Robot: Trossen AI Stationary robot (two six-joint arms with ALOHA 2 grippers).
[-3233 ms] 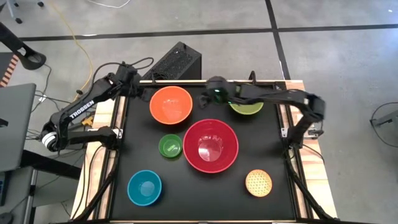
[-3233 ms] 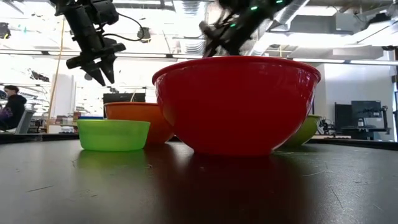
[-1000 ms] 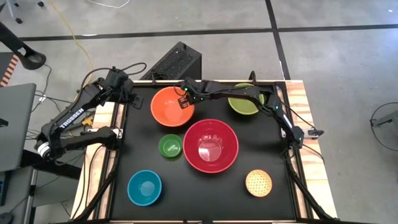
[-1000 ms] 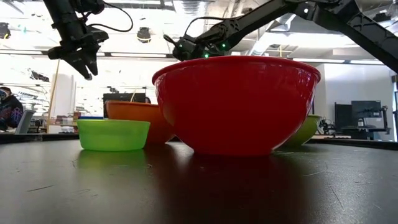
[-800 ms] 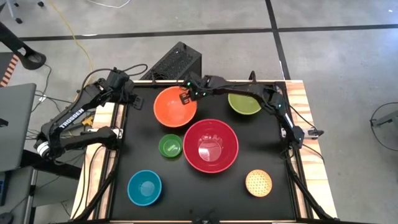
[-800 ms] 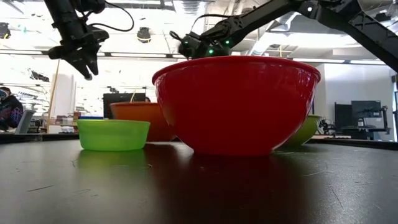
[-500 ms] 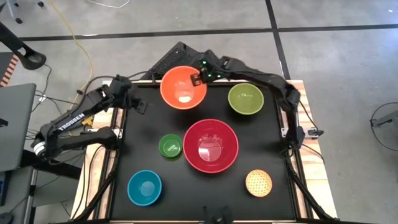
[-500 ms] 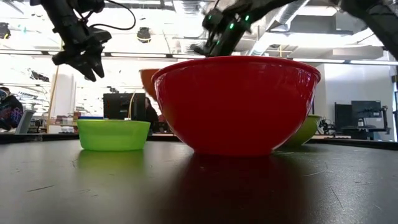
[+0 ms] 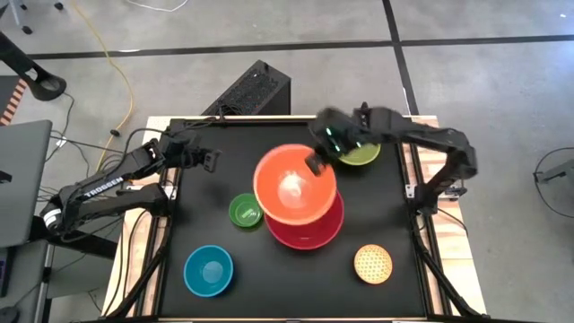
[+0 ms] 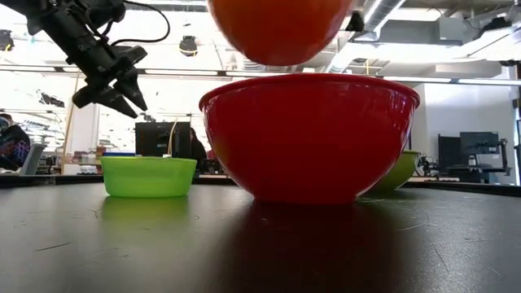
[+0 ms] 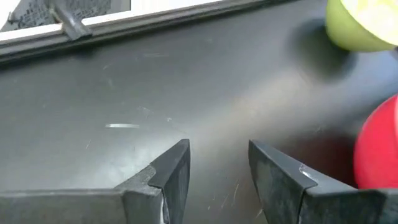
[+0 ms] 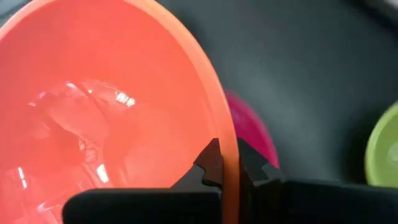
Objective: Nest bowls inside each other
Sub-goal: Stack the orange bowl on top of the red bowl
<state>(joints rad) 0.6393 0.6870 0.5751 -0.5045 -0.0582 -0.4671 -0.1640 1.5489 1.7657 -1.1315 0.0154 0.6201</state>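
My right gripper (image 9: 314,165) is shut on the orange bowl (image 9: 294,185), which hangs in the air over the big red bowl (image 9: 314,231); the low view shows its underside (image 10: 281,28) above the red bowl's rim (image 10: 309,81). The olive green bowl (image 9: 363,155) rests on the table at the far right, partly under my right arm. The small bright green bowl (image 9: 245,211), the teal bowl (image 9: 208,269) and the dotted yellow bowl (image 9: 372,263) rest on their bases. My left gripper (image 9: 212,160) hovers open above the table's far left, with nothing between its fingers (image 11: 174,168). My right gripper pinches the orange bowl's rim (image 12: 226,127) on the bowl's far right side, one finger inside the bowl and one outside. The fingers slant down from the far right. The bowl is lifted clear, its mouth up and roughly level, above the red bowl.
The black tabletop (image 9: 269,287) has wooden side rails (image 9: 430,260). Bare table lies at the far left (image 11: 155,81) under my left gripper and along the near edge between the teal and yellow bowls. A black box (image 9: 256,90) stands beyond the far edge.
My right gripper has lifted the orange bowl off the table's far side and carried it up and toward the near edge, until it hangs over the red bowl. My left gripper has come down and a little toward the table's middle, staying open.
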